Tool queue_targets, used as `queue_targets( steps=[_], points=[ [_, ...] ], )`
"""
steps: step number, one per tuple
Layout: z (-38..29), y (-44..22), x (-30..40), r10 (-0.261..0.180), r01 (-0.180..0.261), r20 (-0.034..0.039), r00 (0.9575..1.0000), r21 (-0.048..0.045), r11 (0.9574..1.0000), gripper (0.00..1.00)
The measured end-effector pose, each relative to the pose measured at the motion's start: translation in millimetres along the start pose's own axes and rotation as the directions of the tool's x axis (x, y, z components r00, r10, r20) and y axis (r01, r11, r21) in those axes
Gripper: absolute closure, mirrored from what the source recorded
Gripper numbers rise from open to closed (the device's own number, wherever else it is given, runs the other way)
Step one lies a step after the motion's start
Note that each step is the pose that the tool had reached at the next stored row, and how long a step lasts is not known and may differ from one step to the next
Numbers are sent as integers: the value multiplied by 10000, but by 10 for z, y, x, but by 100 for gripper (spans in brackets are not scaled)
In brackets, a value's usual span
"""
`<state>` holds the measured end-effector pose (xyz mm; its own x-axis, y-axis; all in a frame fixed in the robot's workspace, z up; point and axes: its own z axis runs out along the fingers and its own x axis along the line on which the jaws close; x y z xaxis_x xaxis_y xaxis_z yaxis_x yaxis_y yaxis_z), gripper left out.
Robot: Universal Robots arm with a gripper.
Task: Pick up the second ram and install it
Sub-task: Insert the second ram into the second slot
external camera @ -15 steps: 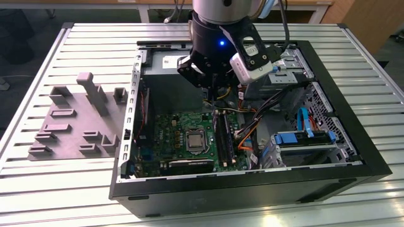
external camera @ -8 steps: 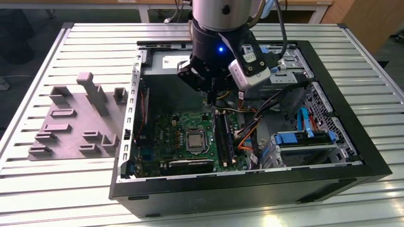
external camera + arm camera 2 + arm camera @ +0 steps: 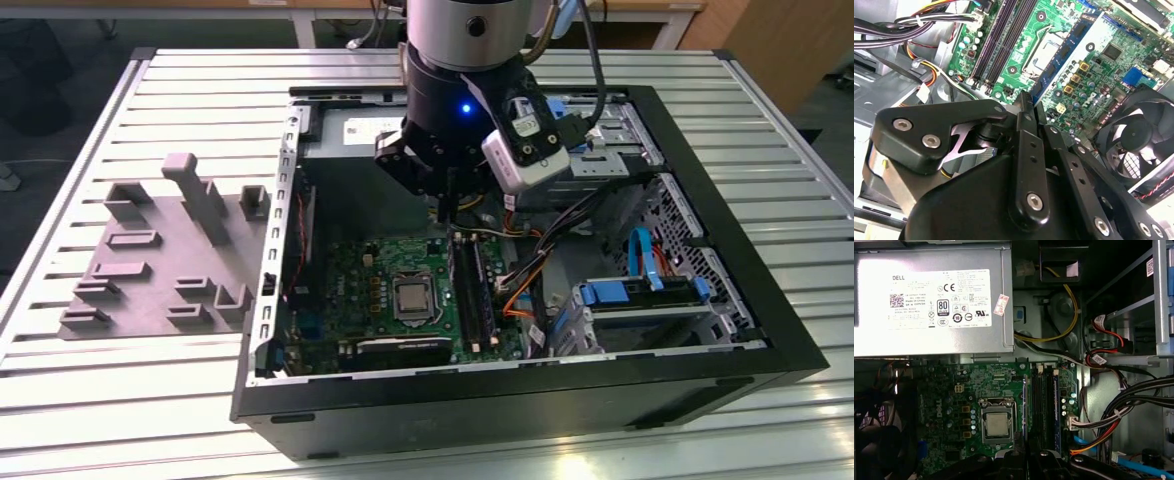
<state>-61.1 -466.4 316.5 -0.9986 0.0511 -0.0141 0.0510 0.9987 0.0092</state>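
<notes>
The motherboard [image 3: 400, 290] is green with a silver processor [image 3: 996, 424] at its centre. Black casing [image 3: 747, 300] surrounds it, on a pale ribbed table [image 3: 160, 400]. A grey fixture [image 3: 160, 260] sits by its edge. Cables [image 3: 1094, 435] run red, orange, yellow, black and blue. The gripper [image 3: 1026, 107] is black.

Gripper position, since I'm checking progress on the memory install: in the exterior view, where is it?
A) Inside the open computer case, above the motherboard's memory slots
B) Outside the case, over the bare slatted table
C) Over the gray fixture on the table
A: the gripper hangs inside the open computer case, over the memory slots beside the processor, well away from the gray fixture.
</notes>
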Motion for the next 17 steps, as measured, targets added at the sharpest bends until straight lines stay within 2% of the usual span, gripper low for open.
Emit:
queue_targets(
  steps=[8, 14, 17],
  points=[
    [2, 0, -1, 2, -2, 0, 10000, 0, 10000, 86],
    [30, 3, -60, 0, 0, 0, 10000, 0, 10000, 86],
    [55, 3, -66, 2, -2, 0, 10000, 0, 10000, 86]
  ],
)
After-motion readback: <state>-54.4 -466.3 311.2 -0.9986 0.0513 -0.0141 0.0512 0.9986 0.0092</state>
